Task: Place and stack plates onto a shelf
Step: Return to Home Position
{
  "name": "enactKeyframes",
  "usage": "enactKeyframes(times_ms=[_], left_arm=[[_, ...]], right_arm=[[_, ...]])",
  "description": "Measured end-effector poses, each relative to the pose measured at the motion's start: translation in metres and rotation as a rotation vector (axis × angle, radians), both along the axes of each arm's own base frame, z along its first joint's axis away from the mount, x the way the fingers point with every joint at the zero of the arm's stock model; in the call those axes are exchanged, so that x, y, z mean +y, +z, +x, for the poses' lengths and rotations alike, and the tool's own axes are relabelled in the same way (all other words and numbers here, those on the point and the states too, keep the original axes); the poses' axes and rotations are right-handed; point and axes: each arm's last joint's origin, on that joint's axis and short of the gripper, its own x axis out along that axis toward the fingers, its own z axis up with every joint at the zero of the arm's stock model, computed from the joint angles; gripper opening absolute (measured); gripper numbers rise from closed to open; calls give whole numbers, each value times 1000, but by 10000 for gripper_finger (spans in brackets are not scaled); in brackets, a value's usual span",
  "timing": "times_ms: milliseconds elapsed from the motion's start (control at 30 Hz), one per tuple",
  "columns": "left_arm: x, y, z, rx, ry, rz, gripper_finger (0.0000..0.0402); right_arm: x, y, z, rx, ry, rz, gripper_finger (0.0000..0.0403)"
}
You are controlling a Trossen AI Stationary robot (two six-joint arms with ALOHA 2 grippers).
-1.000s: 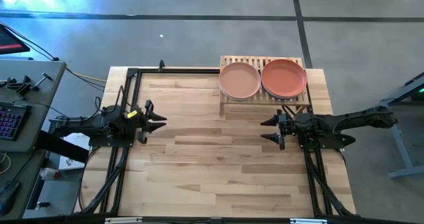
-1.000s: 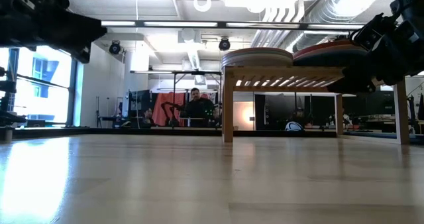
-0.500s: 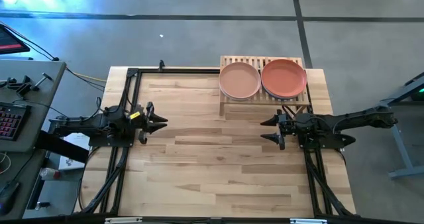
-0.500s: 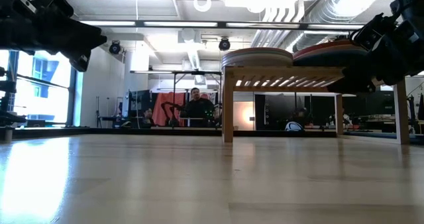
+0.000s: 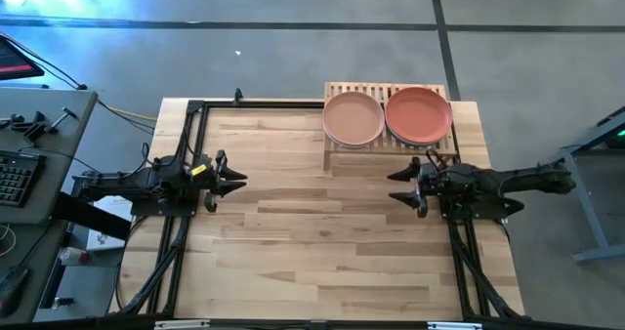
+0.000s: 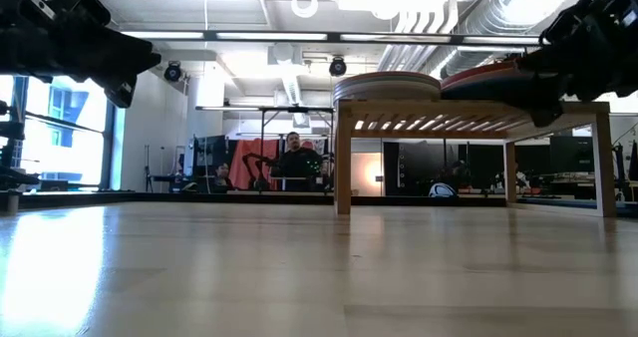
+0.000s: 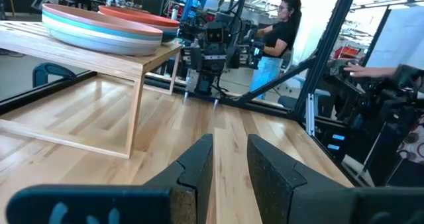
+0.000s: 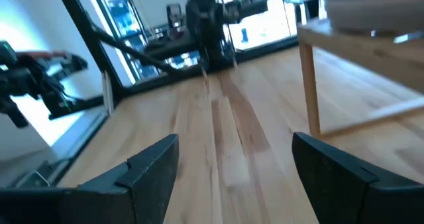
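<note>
**Plates stacked on the shelf, both arms held well above the worktop at the sides**

The shelf [image 5: 391, 146] stands in the upper right of the high view, at the far edge of the worktop [image 5: 312, 242]. It carries the plates in two stacks side by side. A pink plate [image 5: 353, 118] tops the stack nearer frame centre, and an orange plate [image 5: 419, 114] tops the one nearer the right edge. In the left wrist view a pale teal rim shows under the pink one, but how many lie in each stack cannot be counted. No plate lies on the worktop, so the stacking looks done, and the arms' posture reads as parking rather than reaching.

The left arm [image 5: 146, 182] lies at middle left of the high view, well apart from the shelf. The left jaws show only a narrow gap and hold nothing. The right arm [image 5: 488, 184] lies at middle right, just below the shelf in the frame. The right jaws stand wide and empty. Both arms lie level and point inward, which keeps them clear of the stacks.

The worktop is pale butcher-block wood framed by black rails. Around it are a grey concrete floor and a side desk [image 5: 39, 144] at the left edge. The low view shows an open workshop with ceiling ducts and a person [image 6: 295, 158] far behind.
</note>
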Motion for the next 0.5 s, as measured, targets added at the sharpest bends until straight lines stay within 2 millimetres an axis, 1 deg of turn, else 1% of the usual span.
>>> enactKeyframes(times_ms=[500], left_arm=[[0,0,0,0,0,0,83]], right_arm=[[-1,12,-9,-142,0,14,277]])
